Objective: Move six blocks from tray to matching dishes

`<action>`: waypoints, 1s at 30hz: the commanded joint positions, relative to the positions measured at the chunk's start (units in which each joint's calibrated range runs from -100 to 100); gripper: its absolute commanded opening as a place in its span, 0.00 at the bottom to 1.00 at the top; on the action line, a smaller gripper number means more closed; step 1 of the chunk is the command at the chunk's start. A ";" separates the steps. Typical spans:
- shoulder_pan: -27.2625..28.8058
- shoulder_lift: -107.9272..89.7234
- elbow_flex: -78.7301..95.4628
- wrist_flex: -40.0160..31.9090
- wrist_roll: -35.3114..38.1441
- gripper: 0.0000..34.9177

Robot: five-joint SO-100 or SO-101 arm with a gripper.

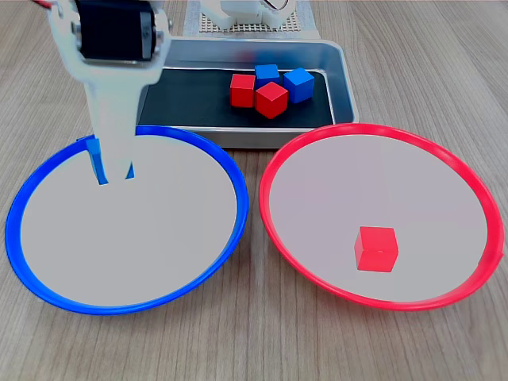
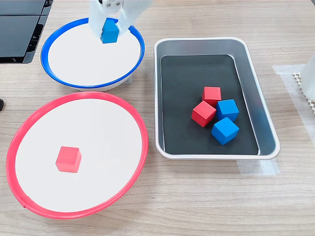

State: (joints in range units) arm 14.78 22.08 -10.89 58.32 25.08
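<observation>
My white gripper [image 1: 115, 176] [image 2: 110, 37] hangs over the blue-rimmed dish [image 1: 127, 246] [image 2: 83, 59], shut on a blue block [image 2: 110, 31]. In the first exterior view its finger hides most of that block [image 1: 95, 155]. The silver tray [image 1: 341, 79] [image 2: 266, 128] holds two red blocks [image 1: 271, 100] [image 2: 204, 113] and two blue blocks [image 1: 298, 84] [image 2: 225, 130], bunched together. One red block [image 1: 375, 248] [image 2: 68, 159] lies in the red-rimmed dish [image 1: 333, 190] [image 2: 98, 128].
Everything sits on a wooden table. A white perforated mat with the arm's base [image 1: 246, 16] lies behind the tray. A black flat object [image 2: 19, 24] sits beside the blue-rimmed dish at the second exterior view's top left. Tape [image 2: 290, 69] marks the table near the tray.
</observation>
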 commanded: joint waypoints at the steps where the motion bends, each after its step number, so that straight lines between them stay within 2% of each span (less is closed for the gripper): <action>1: 0.42 -0.89 1.65 -3.72 2.74 0.61; 3: 0.23 -2.34 2.10 -2.64 3.57 0.53; 4: 0.14 -3.10 2.38 -1.74 4.15 0.43; 6: 0.04 -6.00 3.65 1.15 5.76 0.06; 7: -0.05 -8.14 4.29 4.95 7.52 0.01; 11: -0.90 -19.99 12.21 19.56 14.60 0.01; 14: -2.31 -31.16 26.59 22.86 18.61 0.01; 16: -2.87 -37.65 37.79 21.46 21.25 0.03; 21: -4.57 -45.58 52.72 15.43 24.62 0.29; 25: -8.24 -49.16 60.55 9.57 24.66 0.32; 30: -10.87 -48.48 62.28 7.34 23.93 0.32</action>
State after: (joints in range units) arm 5.58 -25.83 51.00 67.21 49.55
